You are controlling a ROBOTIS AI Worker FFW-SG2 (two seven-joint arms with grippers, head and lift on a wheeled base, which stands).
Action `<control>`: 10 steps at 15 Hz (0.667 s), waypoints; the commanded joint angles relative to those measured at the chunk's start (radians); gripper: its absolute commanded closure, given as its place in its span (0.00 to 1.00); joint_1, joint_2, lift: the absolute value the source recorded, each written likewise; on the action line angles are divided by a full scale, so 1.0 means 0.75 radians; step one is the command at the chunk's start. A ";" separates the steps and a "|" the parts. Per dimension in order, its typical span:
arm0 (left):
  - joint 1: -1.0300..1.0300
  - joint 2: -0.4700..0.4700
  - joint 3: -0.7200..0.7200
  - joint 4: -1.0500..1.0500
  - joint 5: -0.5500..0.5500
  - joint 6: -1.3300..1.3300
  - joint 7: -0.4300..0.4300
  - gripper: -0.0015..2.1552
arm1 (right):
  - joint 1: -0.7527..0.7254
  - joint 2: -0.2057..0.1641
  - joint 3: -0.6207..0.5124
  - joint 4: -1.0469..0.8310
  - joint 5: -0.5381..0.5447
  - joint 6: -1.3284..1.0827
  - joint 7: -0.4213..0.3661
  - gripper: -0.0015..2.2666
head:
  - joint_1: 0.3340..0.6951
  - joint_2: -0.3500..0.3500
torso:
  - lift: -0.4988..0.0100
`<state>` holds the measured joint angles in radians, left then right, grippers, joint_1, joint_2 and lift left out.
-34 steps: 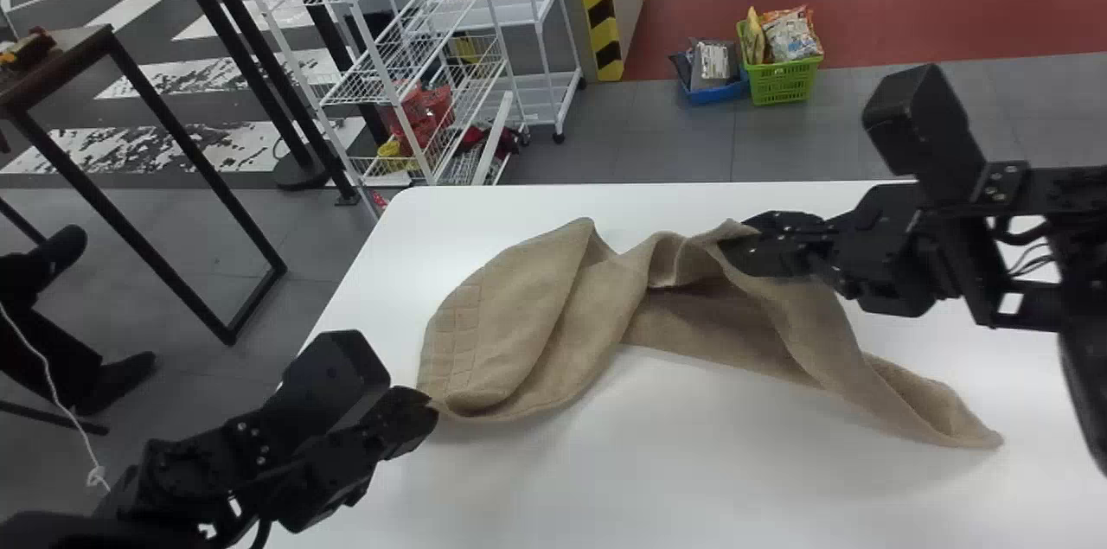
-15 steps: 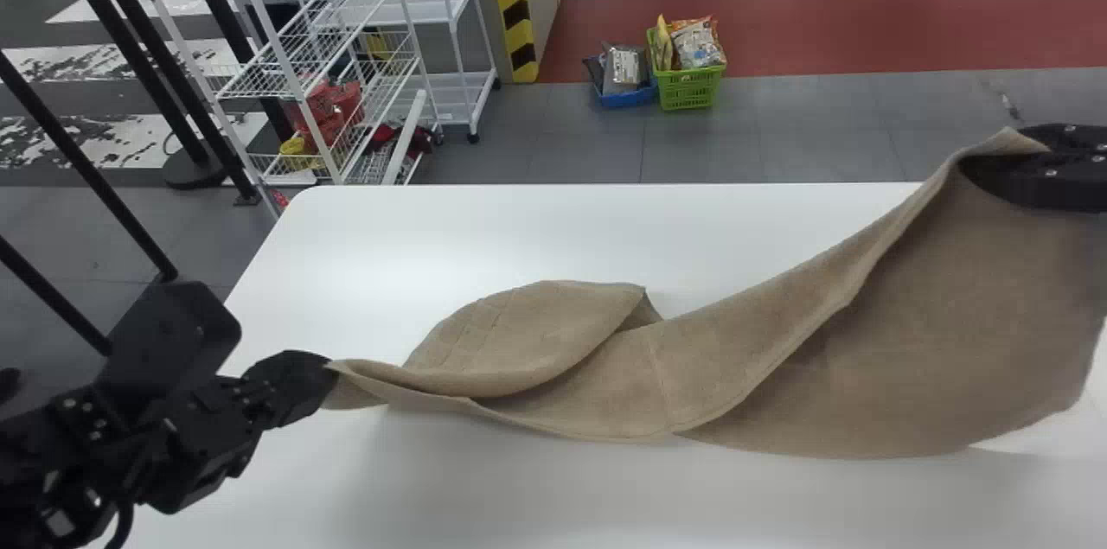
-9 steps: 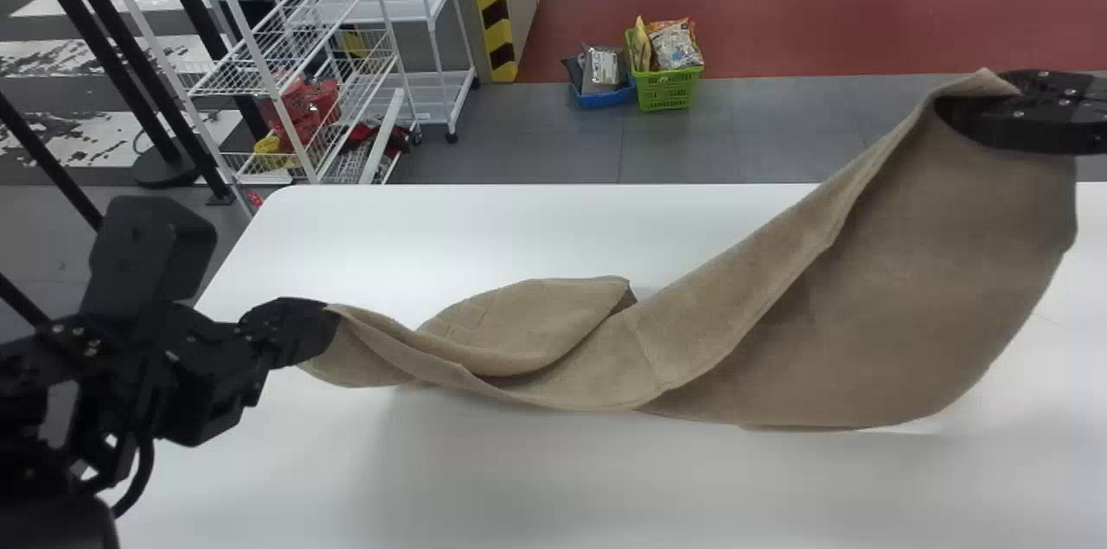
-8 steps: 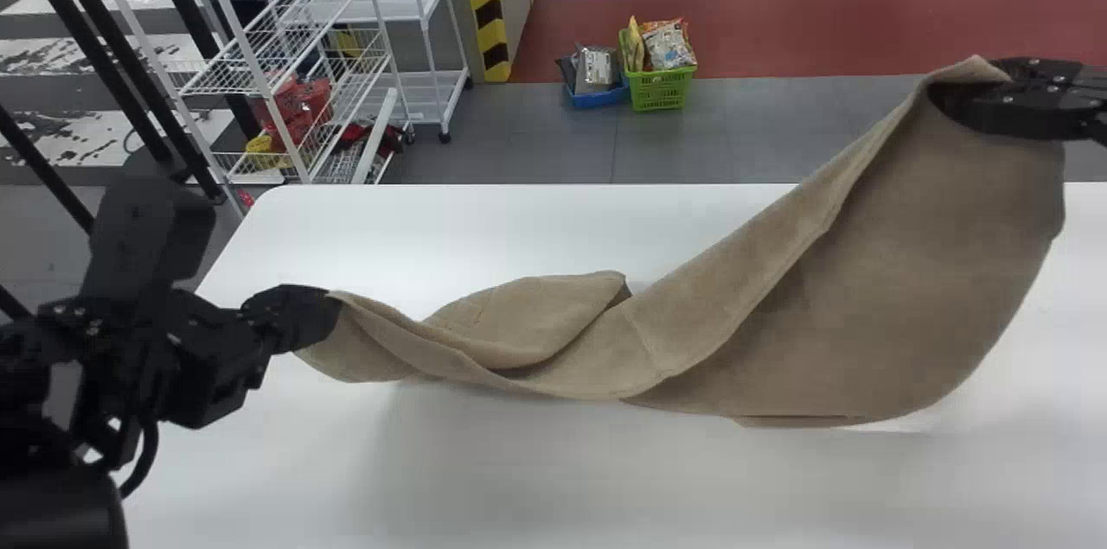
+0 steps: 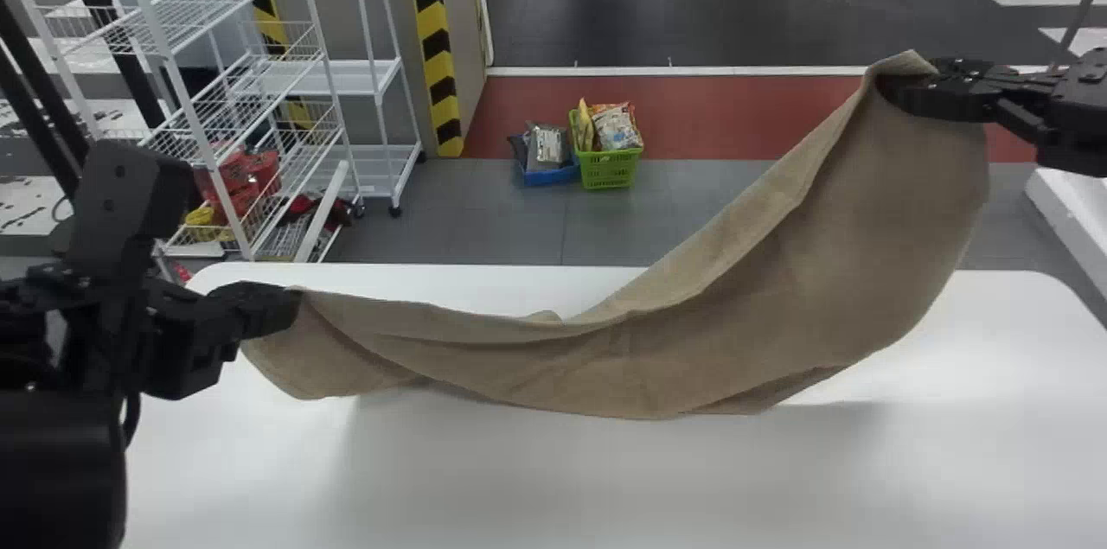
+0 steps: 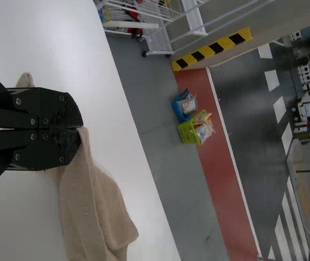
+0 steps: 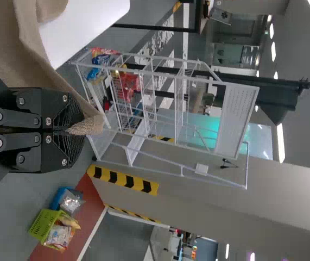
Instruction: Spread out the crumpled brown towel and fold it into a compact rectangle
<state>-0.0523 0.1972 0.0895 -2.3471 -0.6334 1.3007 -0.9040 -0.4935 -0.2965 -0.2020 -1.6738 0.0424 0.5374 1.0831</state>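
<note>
Brown towel (image 5: 692, 341) sagging above white table (image 5: 605, 480), long axis running from table's left end to beyond far edge, rightward. Left gripper (image 5: 292, 307) pinching one end; right gripper (image 5: 899, 91) clamping opposite corner, apparently higher. Neither needing to reach; spreading probably needing pull along that axis, then lowering onto table.

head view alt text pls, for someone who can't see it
A brown towel hangs between the robot's left gripper over a white table and its higher right gripper. Beyond stand white wire shelving, a green basket and a blue basket.
</note>
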 commanded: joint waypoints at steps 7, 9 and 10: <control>0.156 -0.015 0.204 -0.155 0.192 0.044 -0.026 0.83 | 0.198 -0.059 -0.158 -0.057 -0.198 -0.116 0.051 0.57 | 0.49 0.57 | 0.73; 0.303 -0.015 0.239 -0.190 0.229 -0.054 -0.032 0.83 | 0.365 -0.087 -0.160 -0.122 -0.202 -0.231 0.137 0.57 | 0.64 0.56 | 0.73; 0.379 -0.015 0.237 -0.198 0.227 -0.128 -0.028 0.83 | 0.460 -0.092 -0.158 -0.153 -0.198 -0.304 0.170 0.57 | 0.73 0.57 | 0.73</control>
<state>0.1531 0.1857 0.2623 -2.4826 -0.4693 1.2740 -0.9274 -0.2435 -0.3562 -0.3209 -1.7557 -0.1068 0.3804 1.1946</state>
